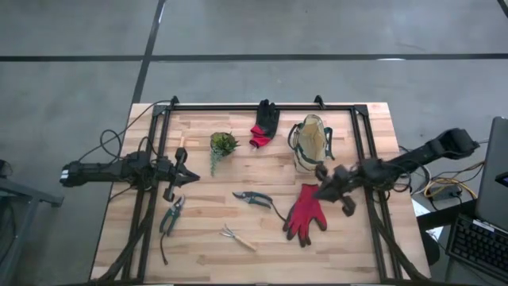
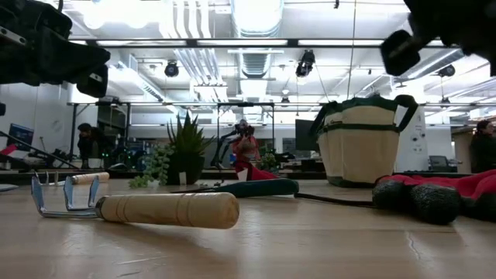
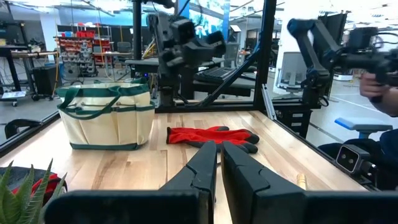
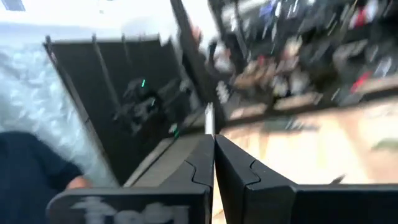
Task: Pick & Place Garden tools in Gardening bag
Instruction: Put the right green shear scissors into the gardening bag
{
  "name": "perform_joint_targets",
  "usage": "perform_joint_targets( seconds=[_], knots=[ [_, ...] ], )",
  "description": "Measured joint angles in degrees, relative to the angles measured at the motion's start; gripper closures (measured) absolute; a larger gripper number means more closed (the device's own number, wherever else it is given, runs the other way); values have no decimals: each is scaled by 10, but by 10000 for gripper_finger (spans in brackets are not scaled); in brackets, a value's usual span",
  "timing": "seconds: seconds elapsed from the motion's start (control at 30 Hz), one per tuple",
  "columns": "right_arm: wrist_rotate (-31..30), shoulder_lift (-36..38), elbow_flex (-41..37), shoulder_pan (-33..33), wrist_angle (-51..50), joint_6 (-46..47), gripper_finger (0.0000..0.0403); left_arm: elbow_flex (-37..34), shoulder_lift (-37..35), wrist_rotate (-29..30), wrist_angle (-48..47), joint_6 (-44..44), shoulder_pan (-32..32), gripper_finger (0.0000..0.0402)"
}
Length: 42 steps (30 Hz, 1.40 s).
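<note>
The beige gardening bag (image 1: 311,141) with green trim stands upright at the far right of the table. A red glove (image 1: 305,213) lies flat just nearer than it. My right gripper (image 1: 321,187) moves shut above the cuff end of the red glove and holds nothing. A black-and-red glove (image 1: 263,123) lies at the far middle. Dark-handled pruners (image 1: 252,198), green-handled pruners (image 1: 171,216) and a wooden-handled hand fork (image 1: 236,237) lie flat toward the near side. My left gripper (image 1: 189,171) waits shut at the table's left, pointing level.
A small leafy plant (image 1: 223,144) stands left of the middle, just ahead of my left gripper. A black metal frame (image 1: 262,106) runs along the table's far, left and right sides. Bare wood shows at the near right. A hand (image 3: 376,84) shows beyond the table in the left wrist view.
</note>
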<state>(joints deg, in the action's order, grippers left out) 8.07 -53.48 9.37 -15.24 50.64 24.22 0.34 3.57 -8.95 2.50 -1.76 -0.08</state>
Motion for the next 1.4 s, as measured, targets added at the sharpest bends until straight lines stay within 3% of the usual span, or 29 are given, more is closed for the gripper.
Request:
perform_joint_targets(
  seconds=[0.3,0.53,0.73,0.87,1.23,1.4],
  knots=[
    [-6,-199,190,-10,-194,3,394,0,0,0,0,0,0,374],
    [-28,-281,309,-10,-344,-15,394,0,0,0,0,0,0,374],
    [-81,-333,429,-10,-582,-35,394,0,0,0,0,0,0,374],
    [-91,-380,495,-14,-678,-37,392,0,0,0,0,0,0,374],
    [-129,-512,632,-18,-770,-89,294,0,1,0,0,0,0,374],
    [-154,-561,669,-18,-800,-93,270,0,1,0,0,0,0,374]
  ],
)
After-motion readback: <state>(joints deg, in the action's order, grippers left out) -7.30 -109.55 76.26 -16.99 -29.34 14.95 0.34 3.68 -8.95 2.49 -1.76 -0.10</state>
